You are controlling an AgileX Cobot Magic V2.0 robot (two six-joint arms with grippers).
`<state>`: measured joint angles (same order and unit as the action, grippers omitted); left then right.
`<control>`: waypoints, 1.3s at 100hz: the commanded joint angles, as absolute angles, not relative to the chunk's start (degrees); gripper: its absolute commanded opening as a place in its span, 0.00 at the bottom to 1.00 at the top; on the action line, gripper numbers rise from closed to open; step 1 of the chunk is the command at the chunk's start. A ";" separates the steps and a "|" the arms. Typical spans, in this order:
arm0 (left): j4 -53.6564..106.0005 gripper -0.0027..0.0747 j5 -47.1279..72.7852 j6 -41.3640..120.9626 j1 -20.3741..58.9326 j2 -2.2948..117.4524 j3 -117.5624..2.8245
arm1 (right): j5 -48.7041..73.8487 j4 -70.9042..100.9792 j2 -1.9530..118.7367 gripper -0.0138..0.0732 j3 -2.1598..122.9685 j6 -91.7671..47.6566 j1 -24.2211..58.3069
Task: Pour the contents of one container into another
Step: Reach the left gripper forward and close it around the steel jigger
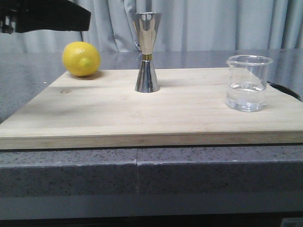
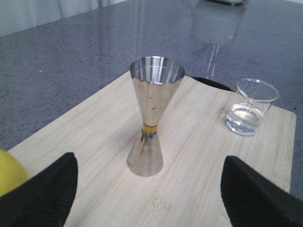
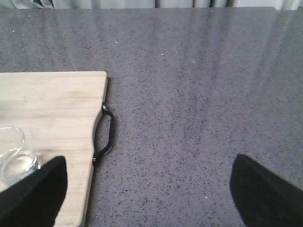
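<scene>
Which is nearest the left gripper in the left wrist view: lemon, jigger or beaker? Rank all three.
1. Lemon, beside one fingertip of the left gripper.
2. Jigger, upright mid-board, ahead of the open fingers.
3. Beaker, farthest, near the board's handle end.

beaker (image 1: 248,82): clear | jigger (image 1: 146,52): steel, brass waist | lemon (image 1: 81,58): yellow | board (image 1: 142,113): pale wood

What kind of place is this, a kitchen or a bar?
Likely a staged bar or kitchen counter: a wooden cutting board on a speckled grey worktop, holding a steel measuring cup, a lemon and a small glass beaker of clear liquid. Plain curtains hang behind.
</scene>
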<state>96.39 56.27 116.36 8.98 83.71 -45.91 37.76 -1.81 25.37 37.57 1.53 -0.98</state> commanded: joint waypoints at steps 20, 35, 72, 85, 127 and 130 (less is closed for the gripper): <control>106.09 0.77 65.42 124.38 12.10 89.59 -50.16 | 34.12 -1.95 26.13 0.88 39.64 0.91 -0.94; 106.09 0.77 65.42 124.51 14.19 93.63 -54.00 | 34.12 -1.95 26.13 0.88 39.64 0.91 -0.94; 106.09 0.77 65.42 123.79 18.33 102.69 -63.28 | 34.12 -1.95 26.13 0.88 39.64 0.91 -0.94; 106.09 0.77 65.42 123.51 19.80 104.97 -66.07 | 34.12 -1.95 26.13 0.88 39.64 0.91 -0.94; 106.09 0.76 64.89 122.84 21.37 107.65 -69.03 | 34.12 -1.95 26.13 0.88 39.64 0.91 -0.94; 106.09 0.76 64.89 122.84 21.37 107.65 -69.03 | 34.12 -1.95 26.13 0.88 39.64 0.91 -0.94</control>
